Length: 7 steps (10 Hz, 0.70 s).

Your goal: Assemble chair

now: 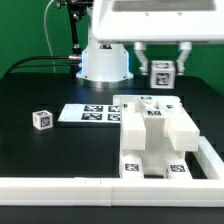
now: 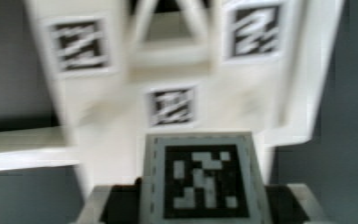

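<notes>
The rail (image 1: pixel 60 185) is lying nearest the camera, running across the front and turning up along the exterior view's right side. Just behind it the chair (image 1: pixel 150 135) is standing, a cluster of blocky white panels showing tags on its top and front. At the exterior view's left of the chair the marker board (image 1: pixel 92 113) is lying flat. Farther left, a cube (image 1: pixel 42 119) with a tag is sitting alone, well apart. The gripper (image 1: pixel 162 62) is hanging above the chair's far side, fingers clenched on a tagged piece (image 1: pixel 162 74). In the wrist view that piece is sitting between the pads (image 2: pixel 108 205), with the chair beneath. The base (image 1: pixel 105 62) of the arm is standing beyond the board.
</notes>
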{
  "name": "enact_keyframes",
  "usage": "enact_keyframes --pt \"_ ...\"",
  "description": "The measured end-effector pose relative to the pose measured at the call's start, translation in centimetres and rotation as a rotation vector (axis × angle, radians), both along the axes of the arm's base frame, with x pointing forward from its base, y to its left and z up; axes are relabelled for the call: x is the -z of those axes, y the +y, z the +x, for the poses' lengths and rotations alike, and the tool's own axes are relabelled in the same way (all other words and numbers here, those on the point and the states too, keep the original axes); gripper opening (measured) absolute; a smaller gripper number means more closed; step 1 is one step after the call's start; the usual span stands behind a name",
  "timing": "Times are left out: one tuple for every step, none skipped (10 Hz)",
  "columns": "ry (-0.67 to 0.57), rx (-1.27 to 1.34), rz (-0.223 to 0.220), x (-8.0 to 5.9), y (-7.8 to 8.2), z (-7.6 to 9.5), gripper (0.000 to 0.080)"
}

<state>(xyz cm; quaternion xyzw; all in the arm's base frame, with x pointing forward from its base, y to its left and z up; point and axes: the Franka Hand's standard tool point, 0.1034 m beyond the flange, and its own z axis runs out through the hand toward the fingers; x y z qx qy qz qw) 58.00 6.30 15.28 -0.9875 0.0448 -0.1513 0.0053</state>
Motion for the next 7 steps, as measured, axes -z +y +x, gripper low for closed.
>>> enact_keyframes --pt "0.000 0.009 -0.001 0.0 -0.5 0.1 0.0282" --pt "0.000 0.003 0.000 0.1 -0.1 0.0 0.0282" --pt "-0.052 -0.014 -0.003 0.1 0.5 0.1 0.0282" --pt "-0.087 -0.040 -0.015 0.5 0.7 0.2 0.0282" --pt "-0.125 -0.072 -0.037 0.6 0.1 0.9 0.0282" --pt "-0.150 -0.079 -0.042 0.8 0.3 1.2 0.0282" --pt "-0.163 -0.091 -0.047 1.0 0.5 1.3 0.0282"
